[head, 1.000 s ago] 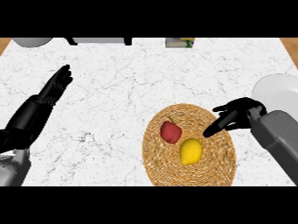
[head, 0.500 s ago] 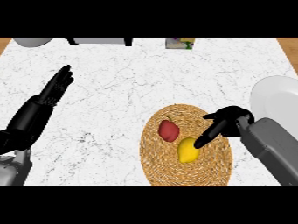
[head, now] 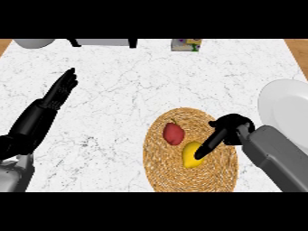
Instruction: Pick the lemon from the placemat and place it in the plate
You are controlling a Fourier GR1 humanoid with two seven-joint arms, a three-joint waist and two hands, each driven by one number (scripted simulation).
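White marble counter (head: 136, 90). Woven round placemat (head: 183, 176), near right, holding yellow lemon (head: 190, 156) and red fruit (head: 173, 133). Right hand (head: 226, 131): fingers extended downward, tips touching the lemon, not closed around it. White plate (head: 296, 113) far right. Left hand (head: 46, 106): resting at left, fingers straight.

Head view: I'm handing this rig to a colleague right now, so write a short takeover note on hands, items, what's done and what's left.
Right robot hand: over the woven placemat, fingers reaching down onto the lemon; not curled round it, not lifted.
Left robot hand: open, resting at the view's left, fingers up, holding nothing.
Lemon: on the placemat, beside a red fruit.
Plate: at the right edge, nothing on it.
Done: right hand brought to the lemon.
Left: grasp, lift, carry right, set it in the plate.
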